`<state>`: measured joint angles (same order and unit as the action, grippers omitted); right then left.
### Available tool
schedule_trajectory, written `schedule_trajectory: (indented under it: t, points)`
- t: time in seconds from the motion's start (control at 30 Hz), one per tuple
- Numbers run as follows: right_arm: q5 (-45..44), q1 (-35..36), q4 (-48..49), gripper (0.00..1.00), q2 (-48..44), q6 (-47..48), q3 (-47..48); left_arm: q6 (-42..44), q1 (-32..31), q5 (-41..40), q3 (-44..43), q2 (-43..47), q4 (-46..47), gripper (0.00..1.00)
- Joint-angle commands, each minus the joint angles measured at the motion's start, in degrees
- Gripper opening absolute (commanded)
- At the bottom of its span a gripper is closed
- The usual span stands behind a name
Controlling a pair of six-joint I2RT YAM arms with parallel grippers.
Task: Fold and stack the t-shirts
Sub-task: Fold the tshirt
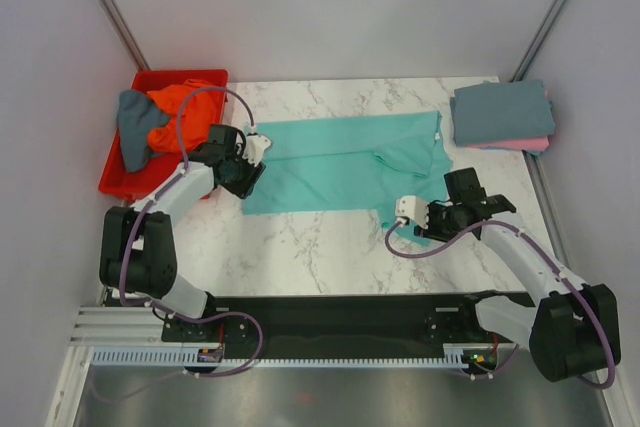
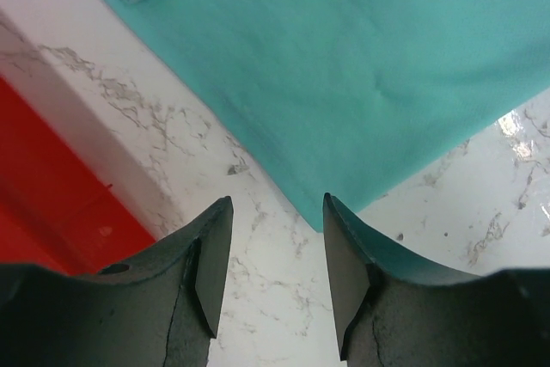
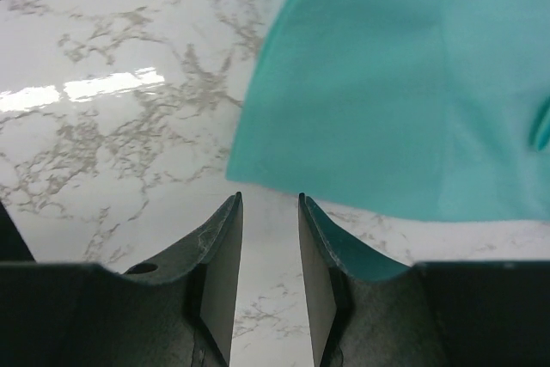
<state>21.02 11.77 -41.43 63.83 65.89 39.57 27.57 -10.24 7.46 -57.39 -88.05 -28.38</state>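
Observation:
A teal t-shirt (image 1: pixel 340 162) lies spread flat across the middle of the table. My left gripper (image 1: pixel 247 185) hovers open over its near-left corner (image 2: pixel 314 223), with only marble between the fingers (image 2: pixel 277 199). My right gripper (image 1: pixel 422 223) is open too, its tips (image 3: pixel 268 197) just short of the shirt's near-right edge (image 3: pixel 234 174) and holding nothing. An orange t-shirt (image 1: pixel 178 105) and a slate blue-grey one (image 1: pixel 132 132) lie crumpled in the red bin. At the back right, a folded slate blue-grey t-shirt (image 1: pixel 500 112) rests on a folded pink one (image 1: pixel 525 144).
The red plastic bin (image 1: pixel 112 179) stands at the table's left edge, close beside my left arm, and its wall (image 2: pixel 51 204) shows in the left wrist view. Grey walls close in the sides and back. White marble table (image 1: pixel 300 252) lies bare in front of the teal shirt.

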Motion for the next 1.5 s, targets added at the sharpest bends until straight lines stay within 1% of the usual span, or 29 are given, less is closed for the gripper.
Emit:
schedule_trajectory:
  t: [0.0, 0.2, 0.5, 0.6, 0.67, 0.7, 0.73, 0.8, 0.83, 0.9, 1.2, 1.3, 1.33, 1.4, 1.43, 1.47]
  points:
    - [2.1, 2.46, -3.74, 0.4, 0.5, 10.21, -2.04, 1.08, -0.04, -1.66, -3.96, -0.89, 2.28, 0.54]
    - [2.27, 3.78, -4.01, 0.4, 3.66, 12.16, -2.22, 0.99, -0.04, -2.98, -6.16, -2.65, 1.4, 0.54]
    - [0.08, 4.66, -0.85, 0.4, 8.5, 12.69, -3.18, -0.32, 0.04, -2.72, -7.48, -4.85, -1.32, 0.55]
    - [-1.06, 4.84, -0.14, 0.36, 10.25, 12.6, -3.19, -5.15, 0.57, -1.06, -7.57, -5.9, -5.35, 0.56]
    - [-1.77, 4.93, 0.64, 0.28, 10.61, 12.07, -3.01, -10.07, 1.1, 0.96, -6.61, -6.08, -7.47, 0.56]
    - [-2.03, 5.02, 1.17, 0.21, 10.78, 11.55, -3.01, -11.39, 1.19, 2.89, -6.08, -6.17, -9.48, 0.56]
    - [-2.12, 5.02, 1.78, 0.18, 10.79, 11.11, -3.01, -13.66, 1.19, 3.43, -5.72, -6.17, -9.93, 0.56]
    - [-2.12, 5.02, 3.02, 0.1, 11.05, 9.44, -2.57, -15.0, 1.36, 4.14, -4.24, -6.43, -10.55, 0.57]
    - [-2.12, 5.1, 3.28, 0.08, 11.14, 8.91, -2.4, -15.53, 1.45, 4.31, -3.79, -6.87, -10.64, 0.57]
    - [-1.94, 5.28, 3.46, 0.05, 11.92, 7.68, -1.69, -15.71, 1.54, 3.61, -2.91, -7.48, -10.38, 0.57]
    - [-2.12, 5.37, 3.72, 0.05, 12.72, 6.01, -0.02, -15.35, 1.98, 2.73, -3.52, -10.91, -10.11, 0.56]
    - [-1.86, 5.72, 4.16, 0.05, 12.89, 4.96, 0.15, -15.71, 2.07, 3.52, -3.61, -11.44, -9.76, 0.53]
    - [-1.86, 5.81, 4.43, 0.05, 12.9, 4.43, 0.15, -15.88, 2.07, 3.87, -3.61, -11.53, -9.76, 0.49]
    - [-1.86, 5.9, 4.6, 0.04, 12.98, 4.07, 0.33, -16.06, 2.07, 4.75, -3.52, -11.44, -9.76, 0.45]
    - [-1.94, 5.9, 4.6, 0.03, 12.9, 3.9, 0.24, -15.97, 2.07, 4.93, -3.44, -11.35, -9.85, 0.38]
    - [-2.03, 5.9, 4.69, 0.02, 12.9, 3.64, 0.24, -15.71, 2.07, 5.45, -3.17, -11.35, -9.85, 0.35]
